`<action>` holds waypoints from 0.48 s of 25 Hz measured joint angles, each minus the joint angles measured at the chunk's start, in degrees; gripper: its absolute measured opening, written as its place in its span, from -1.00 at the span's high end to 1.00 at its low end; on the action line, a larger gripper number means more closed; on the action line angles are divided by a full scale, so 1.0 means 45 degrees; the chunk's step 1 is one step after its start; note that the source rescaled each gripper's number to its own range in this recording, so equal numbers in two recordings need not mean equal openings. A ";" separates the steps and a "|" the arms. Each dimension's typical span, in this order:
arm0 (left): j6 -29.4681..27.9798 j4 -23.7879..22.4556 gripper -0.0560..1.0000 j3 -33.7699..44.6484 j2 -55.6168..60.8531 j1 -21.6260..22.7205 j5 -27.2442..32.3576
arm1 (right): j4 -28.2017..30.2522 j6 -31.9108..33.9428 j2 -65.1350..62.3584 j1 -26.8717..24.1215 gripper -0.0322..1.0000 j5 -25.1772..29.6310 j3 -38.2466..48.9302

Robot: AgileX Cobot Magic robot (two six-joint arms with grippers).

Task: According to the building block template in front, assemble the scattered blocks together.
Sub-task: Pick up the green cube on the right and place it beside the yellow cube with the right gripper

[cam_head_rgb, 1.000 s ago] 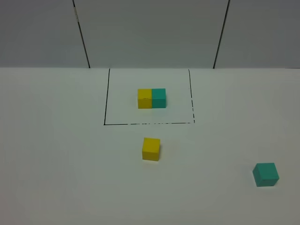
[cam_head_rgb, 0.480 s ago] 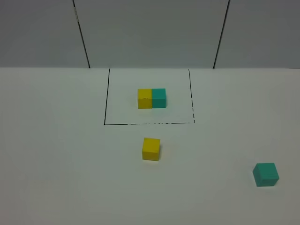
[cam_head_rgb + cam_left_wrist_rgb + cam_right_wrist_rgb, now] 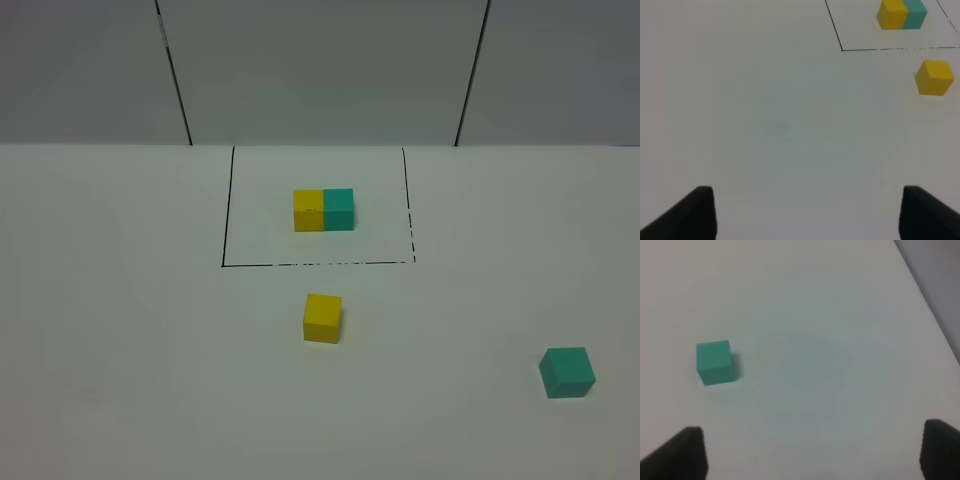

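Note:
The template (image 3: 323, 210) is a yellow cube and a teal cube joined as a bar inside a thin black drawn rectangle at the table's back middle; it also shows in the left wrist view (image 3: 901, 14). The loose yellow cube (image 3: 322, 318) sits just in front of the frame, seen also in the left wrist view (image 3: 934, 77). The loose teal cube (image 3: 567, 372) sits at the front right, seen also in the right wrist view (image 3: 715, 362). My left gripper (image 3: 805, 215) is open and empty, well away from the yellow cube. My right gripper (image 3: 812, 455) is open and empty, short of the teal cube.
The white table (image 3: 130, 330) ends at a grey panelled wall (image 3: 320, 70) behind the frame. The table's right edge (image 3: 932, 305) runs well away from the teal cube in the right wrist view. Neither arm shows in the high view.

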State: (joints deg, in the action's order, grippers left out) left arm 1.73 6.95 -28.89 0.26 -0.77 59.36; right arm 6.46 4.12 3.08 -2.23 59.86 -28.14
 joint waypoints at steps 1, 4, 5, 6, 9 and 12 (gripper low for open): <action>0.0000 0.0000 -0.36 0.0000 0.0000 0.0000 0.0000 | 0.0000 0.0000 0.0000 0.0000 -0.45 0.0000 0.0000; 0.0000 0.0000 -0.36 0.0000 0.0000 0.0000 0.0000 | 0.0000 0.0000 0.0000 0.0000 -0.45 0.0000 0.0000; 0.0000 0.0000 -0.36 0.0000 0.0000 0.0000 0.0000 | 0.0000 0.0000 0.0000 0.0000 -0.45 0.0000 0.0000; 0.0000 0.0000 -0.36 0.0000 0.0000 0.0000 0.0000 | 0.0000 0.0000 0.0000 0.0000 -0.45 0.0000 0.0000; 0.0000 0.0000 -0.36 0.0000 0.0000 0.0000 0.0000 | 0.0000 0.0000 0.0000 0.0000 -0.45 0.0000 0.0000; 0.0000 0.0000 -0.35 0.0000 0.0000 0.0000 0.0000 | 0.0000 0.0000 0.0000 0.0000 -0.45 0.0000 0.0000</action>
State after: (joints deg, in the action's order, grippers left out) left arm 1.73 6.95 -28.89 0.26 -0.77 59.36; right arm 6.46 4.12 3.08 -2.23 59.86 -28.14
